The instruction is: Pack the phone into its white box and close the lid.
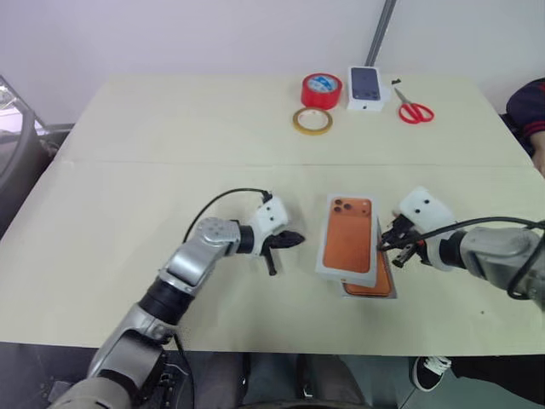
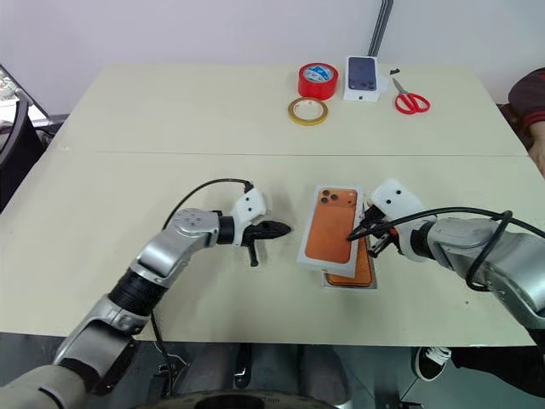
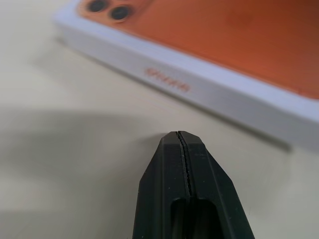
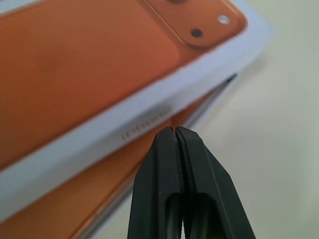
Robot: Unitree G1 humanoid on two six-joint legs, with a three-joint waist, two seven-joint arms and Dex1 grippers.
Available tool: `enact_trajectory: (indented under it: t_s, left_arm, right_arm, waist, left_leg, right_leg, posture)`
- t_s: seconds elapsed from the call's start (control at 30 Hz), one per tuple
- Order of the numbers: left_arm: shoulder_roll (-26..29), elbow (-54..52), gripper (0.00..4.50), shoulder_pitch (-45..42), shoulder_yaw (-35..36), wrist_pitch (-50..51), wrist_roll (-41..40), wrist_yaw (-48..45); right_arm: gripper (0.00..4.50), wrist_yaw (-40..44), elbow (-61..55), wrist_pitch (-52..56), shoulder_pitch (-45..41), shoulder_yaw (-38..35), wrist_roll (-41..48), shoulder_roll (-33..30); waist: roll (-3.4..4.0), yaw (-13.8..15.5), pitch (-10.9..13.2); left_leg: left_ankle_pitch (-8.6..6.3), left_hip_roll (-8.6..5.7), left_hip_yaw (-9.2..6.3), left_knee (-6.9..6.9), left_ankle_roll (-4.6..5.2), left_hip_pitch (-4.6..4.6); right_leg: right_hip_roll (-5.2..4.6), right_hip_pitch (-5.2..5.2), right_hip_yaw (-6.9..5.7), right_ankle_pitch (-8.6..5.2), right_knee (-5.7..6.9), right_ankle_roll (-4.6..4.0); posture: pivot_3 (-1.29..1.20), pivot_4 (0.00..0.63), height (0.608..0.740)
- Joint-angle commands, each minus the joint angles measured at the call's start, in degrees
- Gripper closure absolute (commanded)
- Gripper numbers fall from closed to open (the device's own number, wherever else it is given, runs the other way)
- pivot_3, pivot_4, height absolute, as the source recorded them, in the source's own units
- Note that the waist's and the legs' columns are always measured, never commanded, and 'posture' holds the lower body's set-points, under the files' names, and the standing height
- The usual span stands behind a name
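Orange dominates the middle of the cream tabletop [image 1: 128,221] before us: a white cardboard lid printed with an orange phone back [image 1: 348,238] lies skewed over a second orange-faced slab [image 1: 379,285], which peeks out beneath its near right corner. Whether that lower piece is the phone itself or the shallow white box tray holding it, we cannot tell; the right wrist view shows an orange surface with a thin dark edge under the lid's white side wall.

Our left claw [image 1: 295,239] sits just left of the lid, close to the tabletop, its two black fingers pressed together with nothing between them — the left wrist view shows the tips meeting in a thin seam and aimed at the lid's long white side, a little short of it. Our right claw [image 1: 387,244] is at the lid's right edge, also pinched shut and empty; in its wrist view the joined tips point at the lid's side wall where faint lettering runs, right above the orange slab. Whether they touch the lid we cannot say.

At the far edge of the tabletop, well apart from all this, stand a red tape roll [image 1: 321,89], a tan tape ring [image 1: 312,121], a white box printed with a dark phone [image 1: 367,88] and red-handled scissors [image 1: 414,109].
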Motion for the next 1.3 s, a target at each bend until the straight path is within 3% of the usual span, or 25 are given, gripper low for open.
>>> enact_trajectory:
  t_s: [0.03, 0.23, 0.77, 1.3]
  left_arm:
    - [-1.72, 0.53, 4.50, -2.41, -0.36, -2.10, 0.55, -0.86]
    - [-3.31, -3.26, 4.50, -2.96, 0.23, 1.85, -3.53, -4.96]
    - [-5.27, -3.70, 4.50, -3.08, -4.43, 1.48, -1.34, -8.70]
    - [-5.98, -1.06, 4.50, -4.00, -2.26, 1.20, -1.40, -7.02]
  right_arm:
    - [4.44, 1.49, -1.47, 0.47, -1.34, -0.65, -2.54, 1.12]
    - [4.44, 4.21, -4.03, 2.48, -0.01, -2.99, -3.88, 1.19]
    - [4.44, 8.15, -8.35, 7.91, 8.64, -11.67, -5.62, 1.52]
    - [4.44, 8.30, -9.26, 9.25, 9.32, -11.94, -7.91, 4.46]
  waist:
    - [0.00, 0.15, 0.00]
    - [0.01, 0.21, 0.00]
    - [0.01, 0.33, -0.01]
    - [0.01, 0.32, -0.01]
  left_leg:
    - [0.00, 0.00, 0.00, 0.01, 0.01, 0.00]
    - [-0.01, 0.01, 0.00, 0.03, 0.02, -0.01]
    - [-0.02, -0.01, -0.01, 0.07, 0.04, 0.00]
    - [-0.02, -0.01, -0.01, 0.09, 0.04, 0.00]
  right_leg:
    - [0.00, 0.00, 0.00, 0.00, 0.00, 0.00]
    - [0.01, 0.00, 0.00, 0.00, 0.02, 0.00]
    - [0.00, 0.03, 0.00, 0.00, 0.03, 0.00]
    - [0.02, 0.04, 0.00, 0.00, 0.04, 0.00]
  posture:
    - [0.00, 0.150, 0.740]
    - [0.00, 0.150, 0.740]
    - [0.00, 0.150, 0.740]
    - [0.00, 0.150, 0.740]
